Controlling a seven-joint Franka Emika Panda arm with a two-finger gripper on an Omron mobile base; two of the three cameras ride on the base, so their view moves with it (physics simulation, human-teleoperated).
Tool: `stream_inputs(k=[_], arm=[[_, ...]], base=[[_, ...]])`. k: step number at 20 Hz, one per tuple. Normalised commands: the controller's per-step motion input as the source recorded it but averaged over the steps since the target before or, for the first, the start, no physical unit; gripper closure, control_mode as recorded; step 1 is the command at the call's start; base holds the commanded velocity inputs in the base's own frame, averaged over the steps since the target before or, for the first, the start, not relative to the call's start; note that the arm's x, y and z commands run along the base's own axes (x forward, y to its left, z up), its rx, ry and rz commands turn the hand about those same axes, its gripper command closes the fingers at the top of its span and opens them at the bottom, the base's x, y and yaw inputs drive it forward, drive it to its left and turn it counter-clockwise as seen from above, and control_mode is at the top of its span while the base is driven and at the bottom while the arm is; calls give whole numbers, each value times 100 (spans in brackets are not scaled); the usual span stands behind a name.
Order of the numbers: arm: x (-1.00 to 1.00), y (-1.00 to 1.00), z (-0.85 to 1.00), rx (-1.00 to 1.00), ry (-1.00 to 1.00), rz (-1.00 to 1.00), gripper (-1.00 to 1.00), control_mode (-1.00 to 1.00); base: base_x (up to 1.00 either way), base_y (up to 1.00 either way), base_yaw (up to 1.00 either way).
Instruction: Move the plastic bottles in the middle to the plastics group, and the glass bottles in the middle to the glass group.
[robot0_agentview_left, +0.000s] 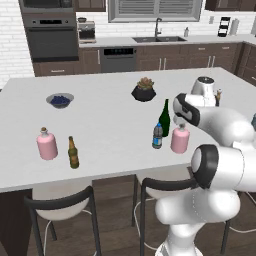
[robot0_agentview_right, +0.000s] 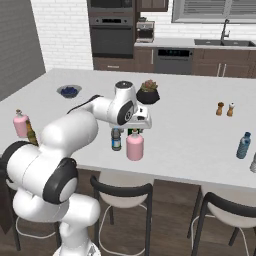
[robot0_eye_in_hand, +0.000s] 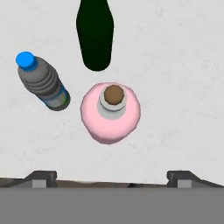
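Gripper (robot0_eye_in_hand: 112, 177): hanging directly above pink flask (robot0_eye_in_hand: 110, 112), jaws spread fully wide, holding nothing. Flask standing upright mid-counter (robot0_agentview_left: 110, 130), water bottle (robot0_eye_in_hand: 43, 81) just beside it, dark green wine bottle (robot0_eye_in_hand: 95, 33) just behind. Second pink flask (robot0_agentview_left: 47, 144) and brown beer bottle (robot0_agentview_left: 73, 153) sitting close together at counter's left end.

Pink flask (robot0_eye_in_hand: 110, 113) standing apart from its neighbours at centre frame, green wine bottle (robot0_eye_in_hand: 95, 33) close above it, water bottle (robot0_eye_in_hand: 43, 81) near at upper left, bare worktop (robot0_eye_in_hand: 183, 87) open along the whole right side and below, jaws spread wide overhead.
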Motion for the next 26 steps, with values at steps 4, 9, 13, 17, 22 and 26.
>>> stream_inputs(k=[4, 9, 13, 17, 22, 26], arm=[[21, 1, -3, 0, 0, 2, -100, -100], [31, 0, 0, 0, 0, 4, -100, -100], [18, 0, -8, 0, 0, 3, -100, -100], [2, 0, -21, 0, 0, 2, -100, -100], [3, 0, -29, 0, 0, 1, -100, -100], [11, 0, -11, 0, 0, 0, -100, -100]], base=[[0, 0, 0], [0, 0, 0], [0, 0, 0], [0, 0, 0], [0, 0, 0], [0, 0, 0]])
